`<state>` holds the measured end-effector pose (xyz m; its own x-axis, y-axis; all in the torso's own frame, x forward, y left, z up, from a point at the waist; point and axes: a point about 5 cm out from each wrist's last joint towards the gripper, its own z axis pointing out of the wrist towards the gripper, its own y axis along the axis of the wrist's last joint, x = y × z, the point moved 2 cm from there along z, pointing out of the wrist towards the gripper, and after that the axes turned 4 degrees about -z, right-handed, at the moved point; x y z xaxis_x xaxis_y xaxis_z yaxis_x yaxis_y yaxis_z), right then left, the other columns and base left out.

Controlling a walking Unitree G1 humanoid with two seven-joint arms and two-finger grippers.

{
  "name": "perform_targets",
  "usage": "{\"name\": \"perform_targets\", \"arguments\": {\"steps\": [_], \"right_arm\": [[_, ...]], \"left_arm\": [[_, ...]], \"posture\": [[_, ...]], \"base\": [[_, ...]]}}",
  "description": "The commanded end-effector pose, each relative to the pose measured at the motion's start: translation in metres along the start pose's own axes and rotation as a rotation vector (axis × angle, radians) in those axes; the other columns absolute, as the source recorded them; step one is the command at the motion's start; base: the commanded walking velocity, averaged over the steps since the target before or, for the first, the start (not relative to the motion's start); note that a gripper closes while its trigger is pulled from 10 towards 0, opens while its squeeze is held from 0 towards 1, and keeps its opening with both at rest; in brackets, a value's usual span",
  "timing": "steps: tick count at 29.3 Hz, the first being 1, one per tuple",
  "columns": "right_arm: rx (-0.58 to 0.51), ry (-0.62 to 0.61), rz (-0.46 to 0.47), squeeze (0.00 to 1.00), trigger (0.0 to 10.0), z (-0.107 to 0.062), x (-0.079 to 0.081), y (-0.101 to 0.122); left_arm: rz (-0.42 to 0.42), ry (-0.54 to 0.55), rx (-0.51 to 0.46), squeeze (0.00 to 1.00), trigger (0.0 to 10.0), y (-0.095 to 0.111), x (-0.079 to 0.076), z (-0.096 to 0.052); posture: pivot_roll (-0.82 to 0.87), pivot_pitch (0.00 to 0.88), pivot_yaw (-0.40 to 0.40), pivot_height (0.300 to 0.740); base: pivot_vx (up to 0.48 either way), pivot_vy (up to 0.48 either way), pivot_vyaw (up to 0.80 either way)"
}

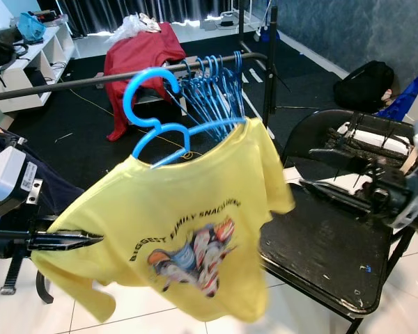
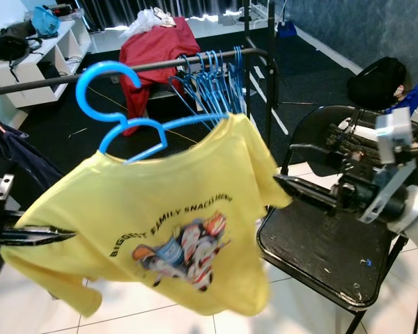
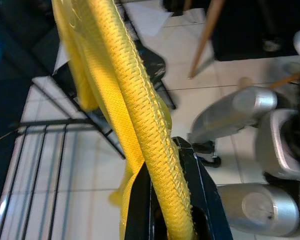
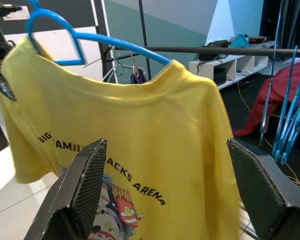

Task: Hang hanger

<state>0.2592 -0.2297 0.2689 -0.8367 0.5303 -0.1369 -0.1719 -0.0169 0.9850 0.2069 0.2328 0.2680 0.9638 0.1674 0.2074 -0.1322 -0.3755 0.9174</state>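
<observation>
- The left gripper's (image 1: 90, 240) fingers (image 3: 205, 195) are pinching the sleeve edge of the yellow shirt (image 1: 195, 229); the wrist view is showing the fabric clamped between them.
- The right gripper's (image 2: 282, 167) fingers (image 4: 85, 185) are standing wide apart, holding nothing, and pointing at the shirt's far side, just beside it.
- The shirt is hanging on a blue hanger (image 1: 157, 118), with a printed cartoon and dark lettering facing the head camera.
- The hanger is sitting tilted, its hook (image 2: 97, 80) rising toward the robot's left, in front of the rail (image 1: 90, 80); whether the hook is touching the rail cannot be told.
- The rail is running across the scene to a black upright post (image 1: 270, 62).
- A bunch of empty blue hangers (image 1: 212, 87) is hanging on the rail near the post, behind the shirt's collar.
- A red cloth (image 1: 139, 59) is lying draped over something behind the rail.
- A black chair (image 1: 320, 243) is standing on the white tiles at the robot's right, under the right arm.
- A black bag (image 1: 366, 83) is lying on the dark floor beyond the chair.
- White shelves (image 1: 28, 59) are standing at the far left, with a blue bag (image 1: 31, 26) on top.
</observation>
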Motion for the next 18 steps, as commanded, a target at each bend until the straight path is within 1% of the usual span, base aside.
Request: {"name": "perform_targets", "arguments": {"steps": [1,5,7,9,10,11,15,17,18], "right_arm": [[-0.019,0.014,-0.019,0.0,10.0,-0.002,0.0,0.007],[-0.006,0.049,0.001,0.0,10.0,0.0,0.003,0.005],[-0.004,0.052,0.003,0.0,10.0,0.0,0.003,0.004],[0.042,0.083,0.017,0.0,10.0,0.001,0.007,-0.005],[0.042,0.083,0.017,0.0,10.0,0.001,0.007,-0.005],[0.065,0.1,0.028,0.0,10.0,0.002,0.009,-0.009],[0.105,0.125,0.048,0.0,10.0,0.003,0.012,-0.017],[0.105,0.125,0.048,0.0,10.0,0.003,0.012,-0.017],[0.128,0.125,0.051,0.0,10.0,0.004,0.012,-0.02]], "left_arm": [[0.049,-0.05,0.015,0.0,10.0,0.012,-0.004,-0.003],[0.064,-0.114,0.03,0.0,10.0,0.012,-0.006,-0.002],[0.064,-0.118,0.03,0.0,10.0,0.012,-0.006,-0.002],[0.095,-0.181,0.0,0.0,10.0,0.018,-0.009,0.0],[0.095,-0.181,0.0,0.0,10.0,0.018,-0.009,0.0],[0.111,-0.202,-0.008,0.0,10.0,0.021,-0.009,0.001],[0.138,-0.229,-0.026,0.0,10.0,0.026,-0.007,0.002],[0.138,-0.229,-0.026,0.0,10.0,0.026,-0.007,0.002],[0.15,-0.235,-0.036,0.0,10.0,0.028,-0.006,0.002]], "posture": [[-0.13,0.0,0.078,0.736],[-0.13,0.0,0.076,0.736],[-0.13,0.0,0.076,0.736],[-0.13,0.0,0.076,0.736],[-0.13,0.0,0.076,0.736],[-0.13,0.0,0.068,0.736],[-0.13,0.0,0.067,0.736],[-0.13,0.0,0.067,0.736],[-0.13,0.0,0.068,0.736]], "base": [[0.0,0.0,0.0],[0.0,0.0,0.0],[0.0,0.0,0.0],[0.0,0.0,0.0],[0.0,0.0,0.0],[0.0,0.0,0.0],[0.0,0.0,0.0],[0.0,0.0,0.0],[0.0,0.0,0.0]]}}
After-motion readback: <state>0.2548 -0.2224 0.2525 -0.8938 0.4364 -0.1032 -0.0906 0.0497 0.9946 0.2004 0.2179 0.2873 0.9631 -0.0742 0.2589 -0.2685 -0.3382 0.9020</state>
